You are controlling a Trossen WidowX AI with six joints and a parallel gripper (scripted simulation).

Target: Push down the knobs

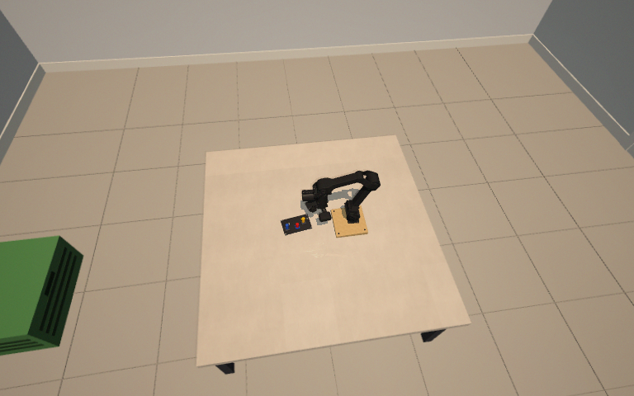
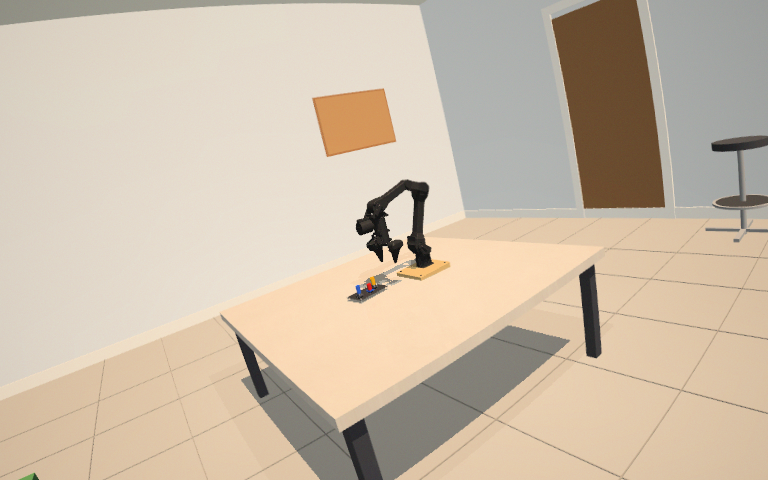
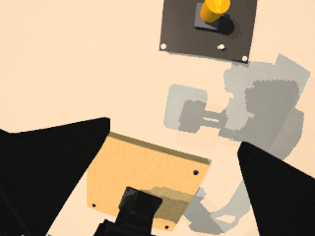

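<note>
beside the circuit board (image 2: 367, 292) – not over it – the pincer (image 2: 389, 252) hangs wide open, holding nothing.

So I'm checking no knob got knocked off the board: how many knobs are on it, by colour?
Blue knob: 1
Red knob: 1
Yellow knob: 1
Total: 3 knobs on the circuit board. The pincer is open, holds nothing, and is off the board.
</note>
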